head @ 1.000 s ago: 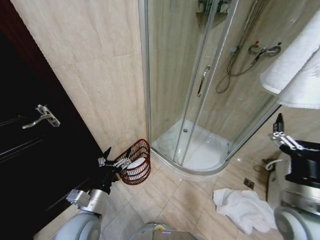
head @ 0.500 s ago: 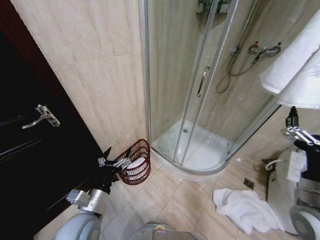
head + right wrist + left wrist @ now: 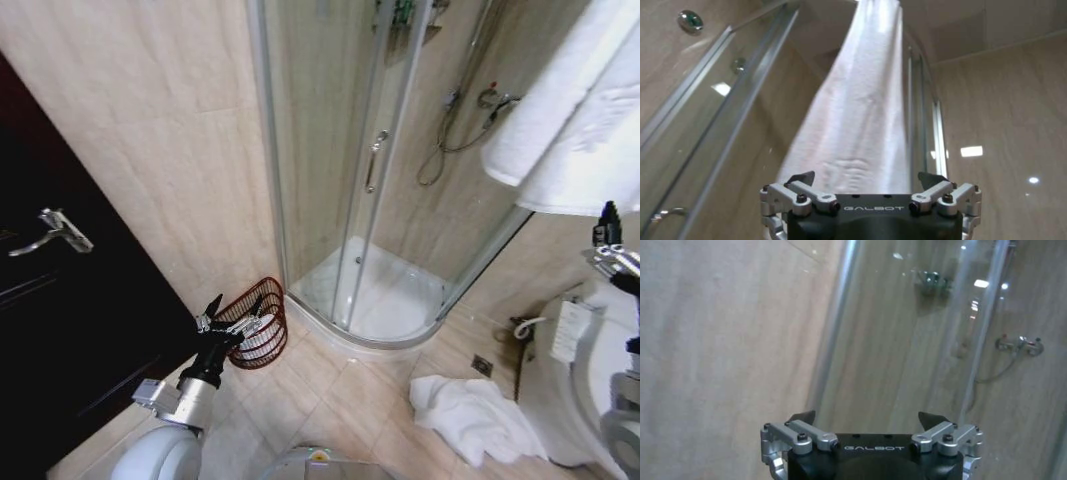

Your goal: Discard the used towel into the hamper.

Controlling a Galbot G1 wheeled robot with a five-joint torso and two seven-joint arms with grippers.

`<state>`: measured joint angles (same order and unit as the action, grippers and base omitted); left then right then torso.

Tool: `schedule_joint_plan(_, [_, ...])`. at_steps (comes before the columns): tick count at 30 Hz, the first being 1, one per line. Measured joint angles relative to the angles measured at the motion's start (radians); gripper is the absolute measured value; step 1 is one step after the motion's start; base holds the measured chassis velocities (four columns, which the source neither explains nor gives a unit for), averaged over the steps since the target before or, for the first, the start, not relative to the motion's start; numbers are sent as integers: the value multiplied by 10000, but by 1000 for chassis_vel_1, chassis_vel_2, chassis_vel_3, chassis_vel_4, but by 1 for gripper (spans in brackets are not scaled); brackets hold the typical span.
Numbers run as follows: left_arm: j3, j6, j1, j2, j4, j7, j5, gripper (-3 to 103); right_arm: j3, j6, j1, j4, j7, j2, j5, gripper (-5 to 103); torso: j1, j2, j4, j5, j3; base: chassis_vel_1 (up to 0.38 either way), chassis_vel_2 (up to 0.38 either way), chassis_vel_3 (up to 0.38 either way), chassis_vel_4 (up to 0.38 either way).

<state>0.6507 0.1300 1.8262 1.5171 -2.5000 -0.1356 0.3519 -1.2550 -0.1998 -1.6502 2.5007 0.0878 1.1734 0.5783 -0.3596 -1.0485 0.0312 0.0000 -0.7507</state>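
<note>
— Reddish-brown wire, that hamper (image 3: 255,324): open weave, ringed, flared at the rim, low on the tile floor against the wall, left of centre in the head view. Something white lies inside it.

— It sat a little more to the right a moment ago.

— The whole scene has slid left; the camera has turned, not the basket. The shower enclosure (image 3: 370,180) and door handle (image 3: 48,230) shifted with it.

— And the arms?

— The left gripper (image 3: 234,308) hangs just in front of the hamper, fingers spread apart, as before. The right gripper (image 3: 608,232) has moved toward the right edge, up beside the hanging towels (image 3: 570,120); its wrist view shows the fingers apart.

— The used towel?

— Crumpled white cloth (image 3: 470,418) on the floor, lower right, well apart from the hamper.
</note>
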Motion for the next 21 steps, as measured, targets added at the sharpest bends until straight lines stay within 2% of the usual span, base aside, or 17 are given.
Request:
schedule_joint_plan(7, [-2, 0, 0, 5, 0, -1, 0, 100, -705, 104, 362, -9, 45, -632, 732, 100, -1, 1, -4, 12, -1, -199, -226, 212, 160])
schedule_joint_plan(9, [-2, 0, 0, 5, 1, -1, 1, 100, -1094, 125, 647, -7, 53, -1127, 1089, 100, 0, 1, 4, 1, 0, -12, -100, 102, 17])
schedule_joint_plan(13, [2, 0, 0, 1, 1, 1, 0, 100, -1601, 138, 1010, -149, -35, -1858, 1604, 100, 3, 0, 5, -9, 1, 44, -6, 23, 0])
schedule_joint_plan(16, [2, 0, 0, -2, 1, 1, 0, 100, -1645, 146, 1084, -218, -128, -2095, 1908, 100, 3, 0, -2, -3, 1, 75, 34, -63, -44])
schedule_joint_plan(21, [3, 0, 0, -3, 1, 1, 0, 100, -1594, 175, 1482, -495, -255, -2617, 2118, 100, 2, 1, -1, 0, 0, 13, 15, -22, -22])
